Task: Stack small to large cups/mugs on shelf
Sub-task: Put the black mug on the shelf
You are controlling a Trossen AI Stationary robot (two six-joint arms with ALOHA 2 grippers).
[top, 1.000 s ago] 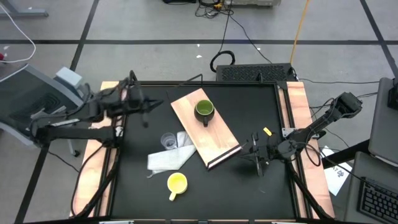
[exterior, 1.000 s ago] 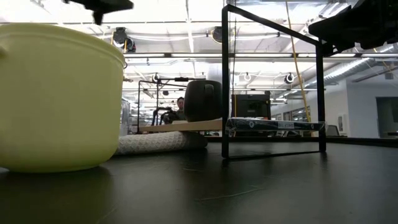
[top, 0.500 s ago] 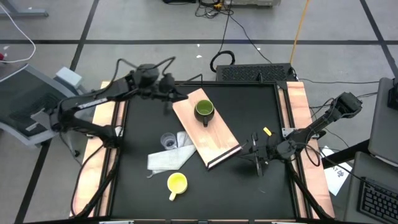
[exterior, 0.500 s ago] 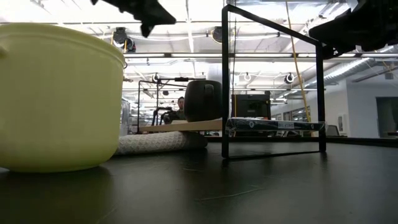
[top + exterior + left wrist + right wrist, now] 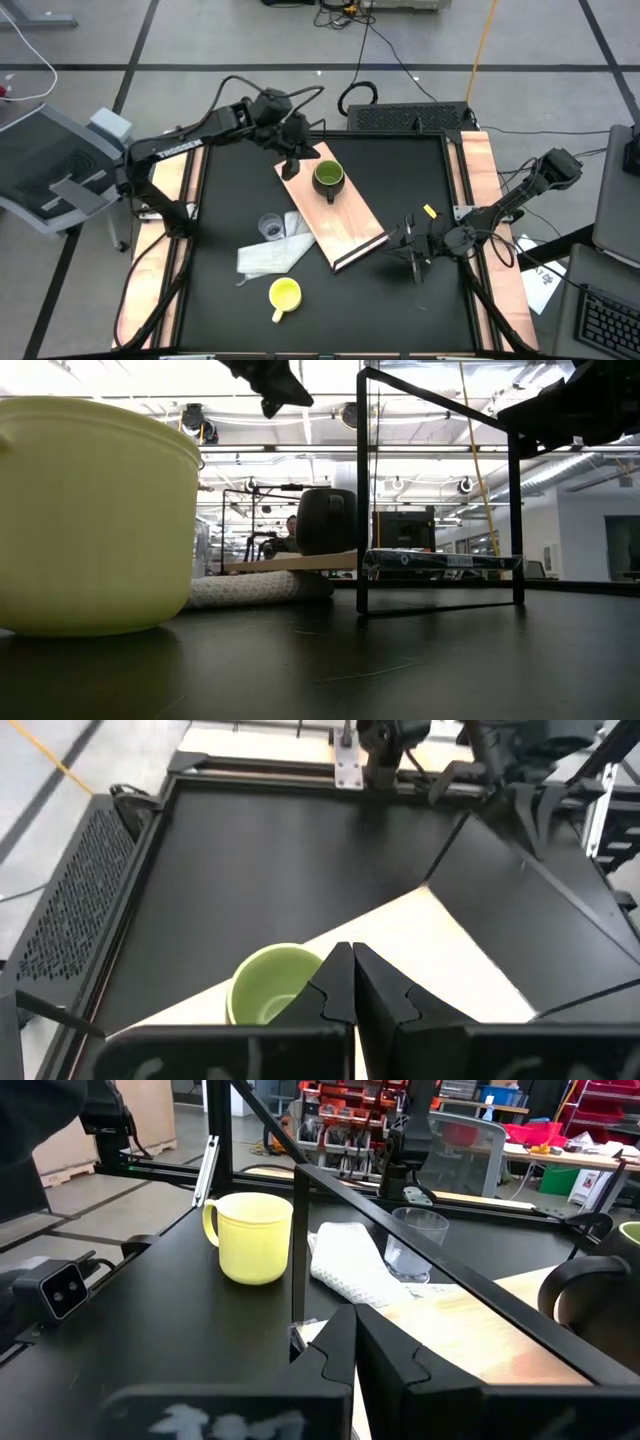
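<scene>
The shelf (image 5: pixel 335 210), a light-wood board, lies slantwise mid-table. The dark green mug (image 5: pixel 328 178) stands upright on its far half. The clear cup (image 5: pixel 270 227) stands beside a white cloth (image 5: pixel 270 255) left of the board. The yellow mug (image 5: pixel 285 294) stands near the front edge. My left gripper (image 5: pixel 292 166) hovers shut above the board's far corner, left of the green mug (image 5: pixel 270 988). At the right, my right gripper (image 5: pixel 400 242) is shut and pointing level toward the yellow mug (image 5: pixel 250 1235).
A thin black wire frame (image 5: pixel 437 490) stands on the table just in front of my right gripper and crosses its wrist view (image 5: pixel 297 1250). The cloth (image 5: pixel 250 588) reaches under the board's left edge. Bare black tabletop lies at the far right (image 5: pixel 410 170).
My left gripper has swung from the table's left edge toward the far middle and come over the board's far corner next to the green mug. It has tipped to point downward and stayed shut. The mugs, cup and board have not moved.
</scene>
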